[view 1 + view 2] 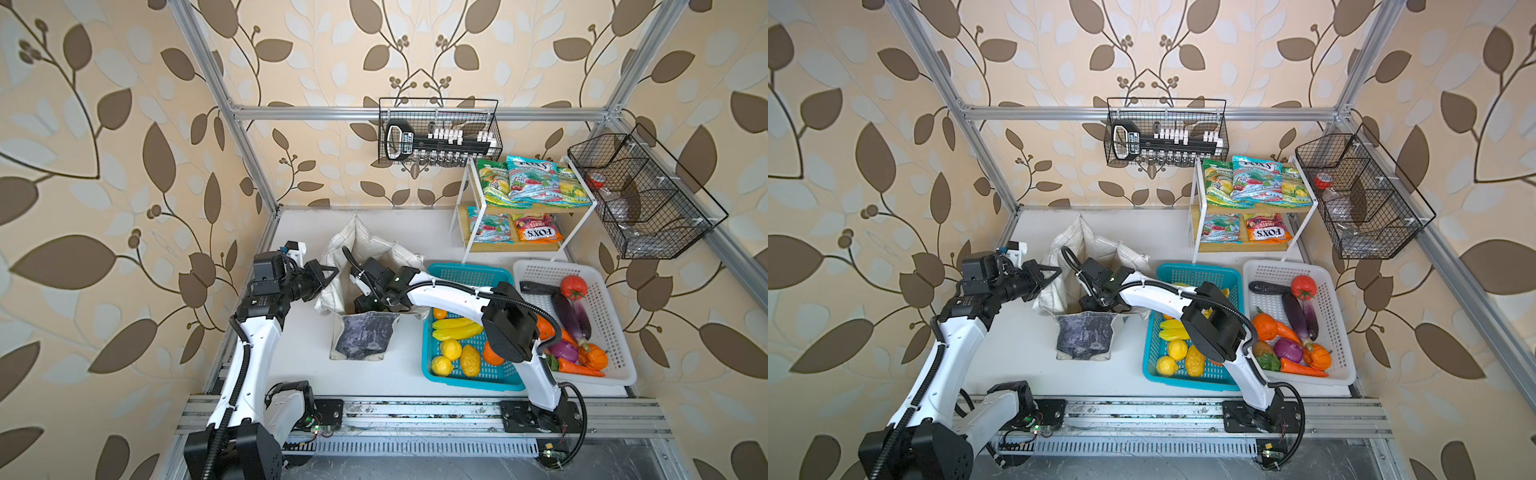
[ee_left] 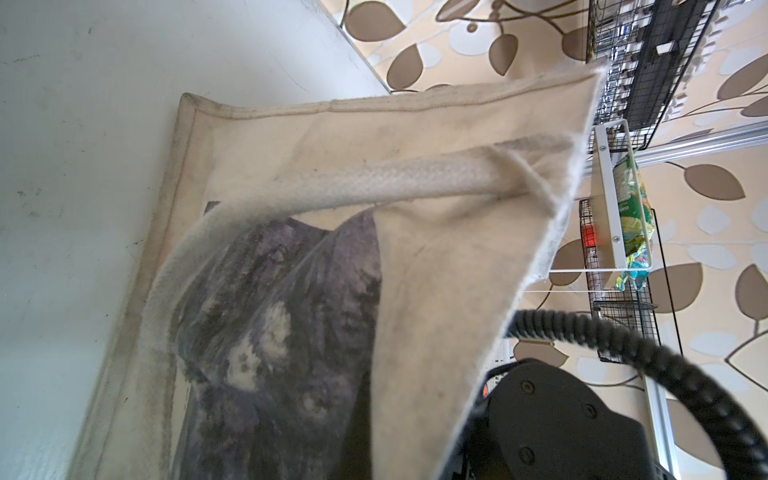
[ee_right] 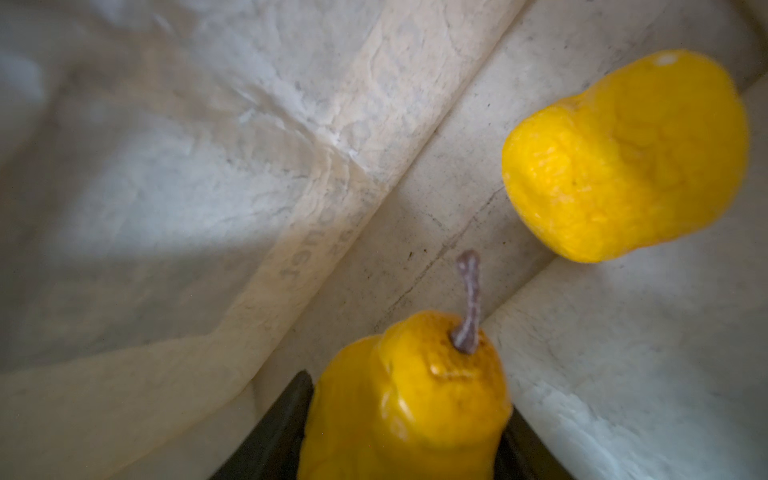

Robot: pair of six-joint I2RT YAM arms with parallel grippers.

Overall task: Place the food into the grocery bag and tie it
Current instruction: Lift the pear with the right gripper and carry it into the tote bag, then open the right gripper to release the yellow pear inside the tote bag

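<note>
now packing step: right gripper [image 3: 405,446] inside grocery bag [image 1: 363,338], jaws part-way, gripping yellow pear [image 3: 415,395]; second yellow fruit [image 3: 623,158] on bag floor. left gripper [image 1: 330,275] pinched on bag rim. next likely: release, lift clear.

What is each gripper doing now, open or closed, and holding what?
Left gripper: closed on the grocery bag edge.
Right gripper: closed on a yellow pear, inside the bag.

The left arm [image 1: 253,345] reaches forward, left gripper [image 1: 330,272] closed on the bag [image 1: 365,336] rim. The right arm [image 1: 440,297] bends across, right gripper [image 3: 405,432] tipped down, clamping a pear [image 3: 415,395].
</note>
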